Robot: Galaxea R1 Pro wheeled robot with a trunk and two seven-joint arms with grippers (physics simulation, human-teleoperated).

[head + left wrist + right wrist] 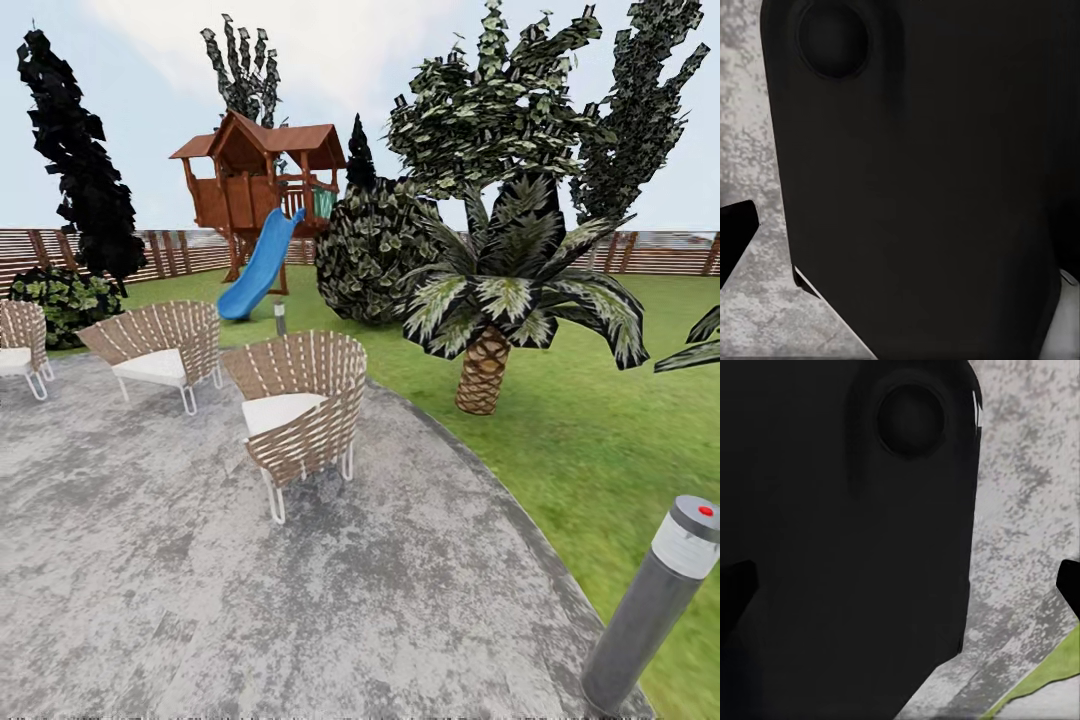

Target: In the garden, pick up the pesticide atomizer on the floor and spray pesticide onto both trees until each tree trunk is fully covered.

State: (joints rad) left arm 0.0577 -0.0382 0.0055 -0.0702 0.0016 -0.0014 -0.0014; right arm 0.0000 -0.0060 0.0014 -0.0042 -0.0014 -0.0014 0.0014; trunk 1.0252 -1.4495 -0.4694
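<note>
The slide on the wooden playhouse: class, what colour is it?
Blue. The slide shows best in the head view, running down from the brown playhouse to the grass.

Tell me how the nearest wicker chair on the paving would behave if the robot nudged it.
The nearest wicker chair would probably slide rather than roll: it stands on thin white metal legs on the flat stone paving. Its woven open shell suggests it is light for its size. A push high on the backrest might tip it, since the legs look narrow.

Rough mottled grey stone paving (150,560), woven wicker chairs (300,410) on thin metal legs, wooden playhouse (255,185), glossy blue slide (258,268).
</note>
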